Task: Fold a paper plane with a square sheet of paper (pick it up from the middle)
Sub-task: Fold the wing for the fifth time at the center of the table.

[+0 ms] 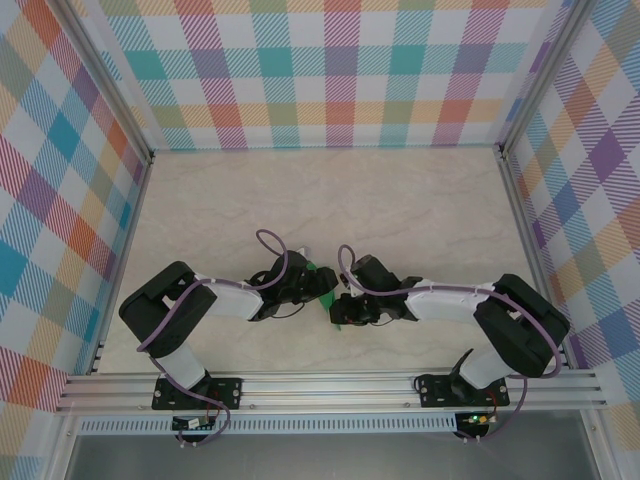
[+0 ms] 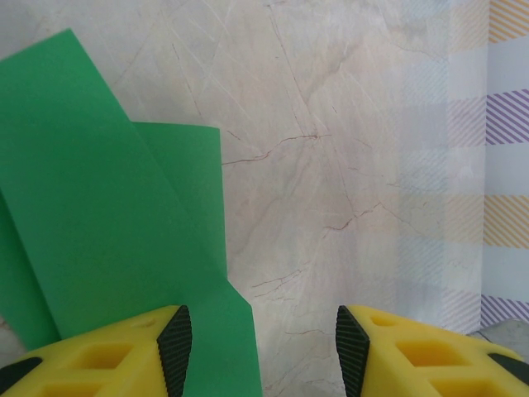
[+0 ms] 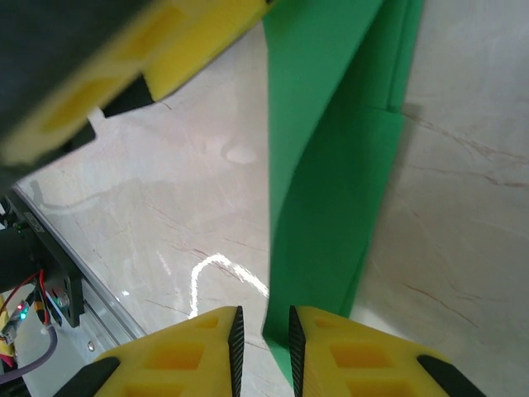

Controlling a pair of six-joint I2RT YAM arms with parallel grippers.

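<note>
Right hand: narrow but still open, around the near end of the green sheet of paper. There is no bite yet; the paper's end just lies between the fingers. Left hand: about half open, gripping nothing. The paper lies under one finger and partway into the gap.

The paper is already folded into a long strip with overlapping flaps. It sits between my two hands, around the middle of the table on the near side. My right-hand end looks raised off the table; I can't tell about the far end.

Risks:
- Shallow pinch on thin paper, if the right closes here: any sideways tug and it likely slips out, or the corner crumples.
- If both close and right pulls, the strip goes taut between us and could tear, or the crease shifts.
- The flaps don't look pressed flat. They may spring open, and the next fold would land crooked.
- The hands are very close: one of the left fingers hangs just beside the strip in my right camera. A swing from either arm could mean contact.

Views:
- Right wrist camera: the open fingers around the paper's end and the stacked layers.
- Left wrist camera: the flap outlines, the step where one layer overlaps another, and the left jaw gap.
- Top camera: arm layout, elbows out, wrists meeting mid-table. There the paper is just green scraps peeking past the hands, with plaid walls beyond.
</note>
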